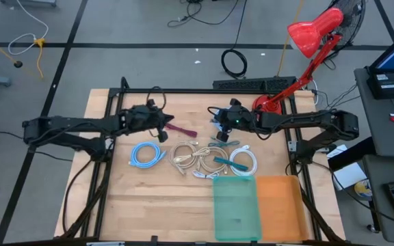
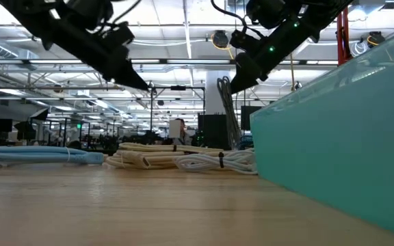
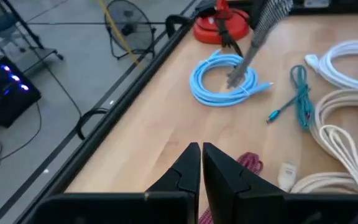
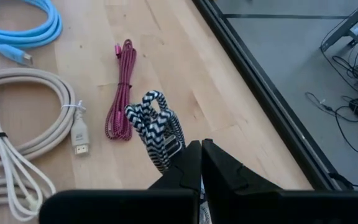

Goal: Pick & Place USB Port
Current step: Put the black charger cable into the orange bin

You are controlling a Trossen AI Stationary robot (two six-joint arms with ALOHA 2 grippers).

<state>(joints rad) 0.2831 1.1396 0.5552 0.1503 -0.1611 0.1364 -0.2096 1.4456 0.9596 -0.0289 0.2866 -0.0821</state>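
Looking down, we count two trays, a green tray (image 1: 237,205) and an orange tray (image 1: 279,205), both bare as far as we can see. Cables: two light blue coils (image 1: 146,155), one beige bundle (image 1: 193,157), one white coil (image 1: 243,161), two teal cables (image 1: 226,162), one magenta cable (image 1: 182,129). Our right gripper (image 4: 201,163) is clamped on a black-and-white braided cable (image 4: 157,134), up off the wood. The left gripper (image 3: 201,163) is closed on nothing, magenta cable just beyond its tips, table edge close by.
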